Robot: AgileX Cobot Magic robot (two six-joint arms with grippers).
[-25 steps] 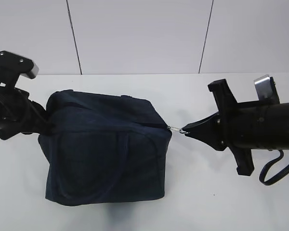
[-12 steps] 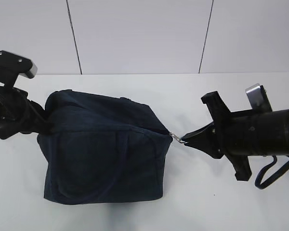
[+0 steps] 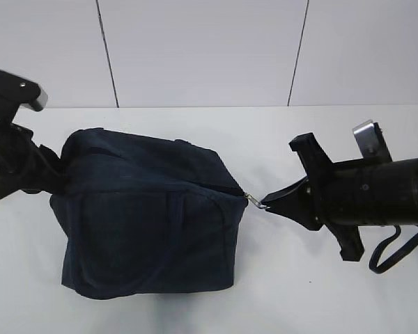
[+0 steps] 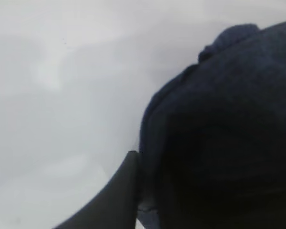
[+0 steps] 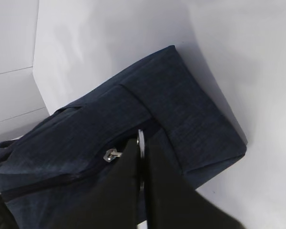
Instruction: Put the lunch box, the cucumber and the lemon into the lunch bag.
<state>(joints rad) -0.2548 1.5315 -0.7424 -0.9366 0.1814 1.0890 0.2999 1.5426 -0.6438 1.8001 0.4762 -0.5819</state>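
My right gripper (image 3: 266, 206) has its jaws pressed together on the metal ring pull (image 3: 259, 204), right of centre in the exterior view. My left gripper (image 3: 56, 182) sits at the left edge, against the far end of the lunch bag (image 3: 150, 216); one finger (image 4: 115, 193) lies on the fabric, and whether those jaws grip it I cannot tell. The bag stands in the middle of the white table (image 3: 265, 132), zipper (image 5: 43, 183) open along its top.
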